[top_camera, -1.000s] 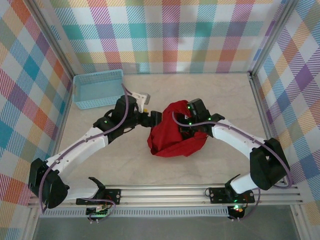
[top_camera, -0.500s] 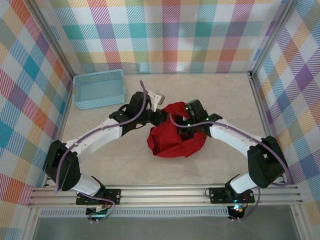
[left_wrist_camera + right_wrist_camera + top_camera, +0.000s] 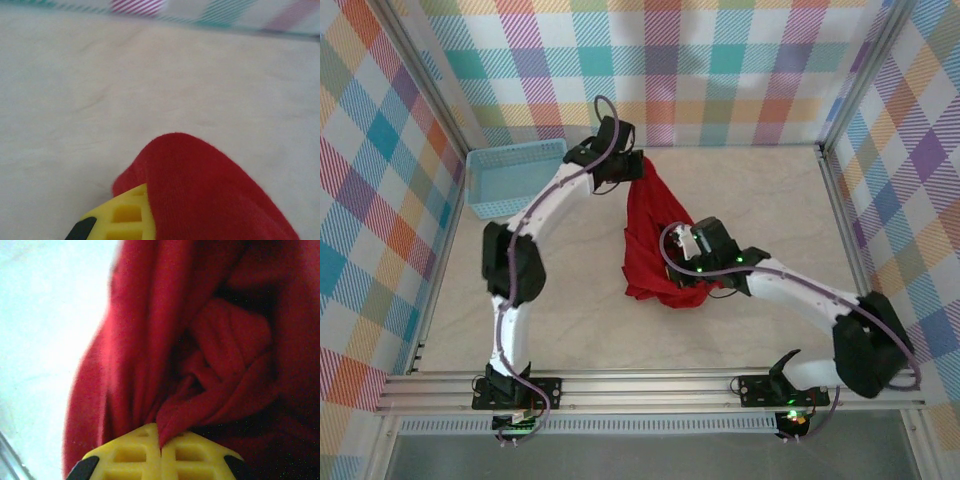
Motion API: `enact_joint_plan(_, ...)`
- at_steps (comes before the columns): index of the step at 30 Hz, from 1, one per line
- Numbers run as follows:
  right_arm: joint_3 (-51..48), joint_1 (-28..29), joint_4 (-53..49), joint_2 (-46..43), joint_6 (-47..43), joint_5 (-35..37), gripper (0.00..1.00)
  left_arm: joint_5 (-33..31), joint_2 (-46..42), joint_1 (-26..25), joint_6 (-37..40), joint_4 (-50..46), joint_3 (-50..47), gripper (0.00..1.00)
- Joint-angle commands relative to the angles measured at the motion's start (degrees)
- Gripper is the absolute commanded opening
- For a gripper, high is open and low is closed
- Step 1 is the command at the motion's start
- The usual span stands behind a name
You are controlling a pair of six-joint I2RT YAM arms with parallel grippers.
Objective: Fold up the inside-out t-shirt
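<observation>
Red cloth, soft, one piece: the inside-out t-shirt (image 3: 655, 235) lies near the middle of the counter (image 3: 770, 210). It is drawn out in a long band running from a narrow far end to a bunched heap at the near end.

Left end effector (image 3: 631, 180): reached out to the far side of the counter and clenched on the shirt's narrow far end. The left wrist view shows one yellow finger (image 3: 125, 216) with a rounded fold of red fabric (image 3: 210, 190) draped over and beside it, covering the other finger. Pale counter surface (image 3: 150, 75) lies beyond, with a strip of plaid wall (image 3: 140, 6) at the top edge. Whether this end of the shirt hangs clear of the counter or drags on it cannot be told.

Right end effector (image 3: 688, 268): down at the near heap, clenched on the shirt. In the right wrist view, the two yellow fingers meet at (image 3: 161, 437), pinching a thin fold of red cloth (image 3: 200, 340). Twisted folds and deep creases rise above the pinch. Bright counter (image 3: 45, 315) shows to the left of the fabric.

Light-blue basket (image 3: 515, 178): at the far-left corner of the counter, apart from the shirt. The left arm passes just beside its right edge.
</observation>
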Motion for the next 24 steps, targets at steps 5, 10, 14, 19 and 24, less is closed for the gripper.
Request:
enact_joint_plan(5,-1.8,-0.1,1.2,-10.4,-0.4,4.9,0.0,-5.2,2.1,-0.3,-3.9,-13.2,-7.7,0.0)
enact_joint_plan(10,0.6,-1.0,1.0,-12.3,-0.4,6.6,0.0,-4.5,-1.8,-5.6,-3.9,-14.2,-17.9,0.0)
enact_joint_plan(14,3.0,-2.9,0.9,-9.0,0.2,7.0,0.0,-1.0,-8.5,-9.2,-6.8,-11.3,-28.4,0.12)
enact_joint_plan(19,3.7,-4.3,5.3,-8.1,1.5,0.1,0.0,0.4,-18.2,-11.3,-10.5,-5.5,-41.4,0.51)
enact_joint_plan(24,4.2,-4.4,7.3,-12.9,-1.9,-7.4,0.0,-1.2,-25.3,-12.1,-11.1,-4.9,-45.6,0.64)
